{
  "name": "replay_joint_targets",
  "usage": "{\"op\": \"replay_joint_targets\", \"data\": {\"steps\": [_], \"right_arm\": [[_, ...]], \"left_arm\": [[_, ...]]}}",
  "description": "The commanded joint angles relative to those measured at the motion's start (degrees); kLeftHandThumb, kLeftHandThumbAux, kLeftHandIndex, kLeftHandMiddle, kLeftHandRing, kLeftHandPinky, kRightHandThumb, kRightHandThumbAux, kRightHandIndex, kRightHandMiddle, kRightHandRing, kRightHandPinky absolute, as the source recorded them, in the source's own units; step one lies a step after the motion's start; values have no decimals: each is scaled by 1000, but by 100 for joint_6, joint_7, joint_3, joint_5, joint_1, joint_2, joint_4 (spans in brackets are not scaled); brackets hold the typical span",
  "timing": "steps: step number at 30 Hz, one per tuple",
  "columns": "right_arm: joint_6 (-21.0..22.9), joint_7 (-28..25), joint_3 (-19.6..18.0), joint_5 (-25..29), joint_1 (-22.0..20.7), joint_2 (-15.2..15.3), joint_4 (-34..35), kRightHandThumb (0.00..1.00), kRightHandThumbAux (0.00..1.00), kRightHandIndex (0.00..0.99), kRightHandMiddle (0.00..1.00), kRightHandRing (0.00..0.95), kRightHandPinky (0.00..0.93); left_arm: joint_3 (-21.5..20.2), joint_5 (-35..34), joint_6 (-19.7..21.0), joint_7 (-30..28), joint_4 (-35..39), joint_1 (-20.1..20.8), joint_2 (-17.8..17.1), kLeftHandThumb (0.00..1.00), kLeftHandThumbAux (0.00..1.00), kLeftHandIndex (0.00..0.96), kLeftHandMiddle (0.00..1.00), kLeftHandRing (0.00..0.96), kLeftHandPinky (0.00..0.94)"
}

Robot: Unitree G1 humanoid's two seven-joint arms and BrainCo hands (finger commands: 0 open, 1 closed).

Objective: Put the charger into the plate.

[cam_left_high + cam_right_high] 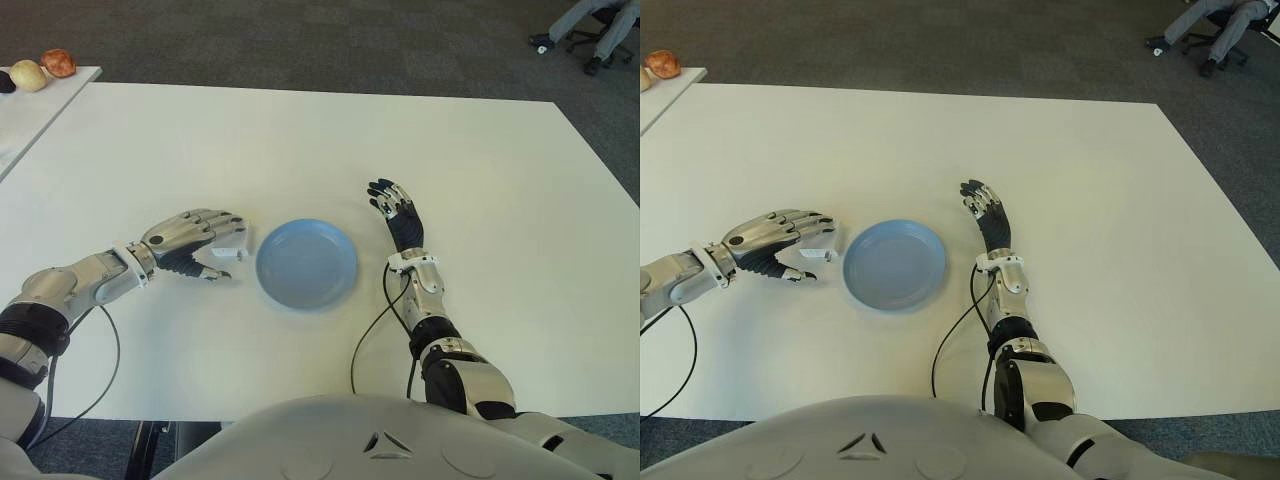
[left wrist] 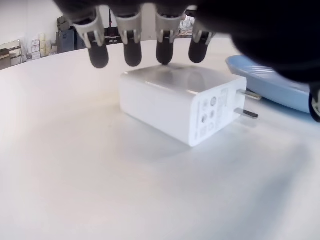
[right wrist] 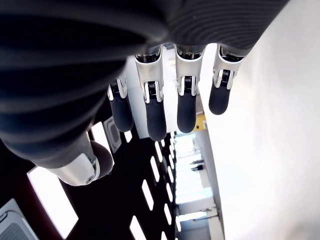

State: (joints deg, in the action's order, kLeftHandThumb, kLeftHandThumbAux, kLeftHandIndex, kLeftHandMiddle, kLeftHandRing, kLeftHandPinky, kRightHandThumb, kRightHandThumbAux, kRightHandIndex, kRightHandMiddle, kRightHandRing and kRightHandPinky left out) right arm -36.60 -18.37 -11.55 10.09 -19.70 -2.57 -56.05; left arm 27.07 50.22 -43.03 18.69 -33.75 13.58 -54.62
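Left robot hand (image 1: 196,243) is over the charger (image 2: 183,102), just left of the plate (image 1: 306,263). Left wrist view: charger lies flat on the white tabletop (image 1: 300,140), prongs pointing toward the plate's rim. Fingertips (image 2: 131,54) hang just above its top face, one seemingly touching the top edge; fingers arched over it, not closed around it, nothing gripped. Charger is outside the plate, close beside its left rim, apart from it. Plate is blue and holds nothing.

Right robot hand (image 1: 398,215) shows just right of the plate, palm facing left, fingers extended and slightly spread, holding nothing. It doesn't touch the tabletop. Black cables run from both wrists back toward the robot body.

Second tabletop (image 1: 40,105) at far left carries a few small rounded items (image 1: 45,68). A person's legs (image 1: 590,22) on a wheeled chair show at top right on the floor.
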Motion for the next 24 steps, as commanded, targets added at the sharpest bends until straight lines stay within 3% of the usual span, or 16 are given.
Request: {"op": "replay_joint_targets", "data": {"steps": [1,24], "right_arm": [[269,5,-68,55,400,41,-372,0,609,201,274,219,181],[54,66,-45,-23,405,83,-452,51,611,161,269,228,201]], "left_arm": [[-18,101,80,-162,60,-87,19,260,228,0,0,0,0],[-282,-31,366,-328,184,208,227,280,178,0,0,0,0]]}}
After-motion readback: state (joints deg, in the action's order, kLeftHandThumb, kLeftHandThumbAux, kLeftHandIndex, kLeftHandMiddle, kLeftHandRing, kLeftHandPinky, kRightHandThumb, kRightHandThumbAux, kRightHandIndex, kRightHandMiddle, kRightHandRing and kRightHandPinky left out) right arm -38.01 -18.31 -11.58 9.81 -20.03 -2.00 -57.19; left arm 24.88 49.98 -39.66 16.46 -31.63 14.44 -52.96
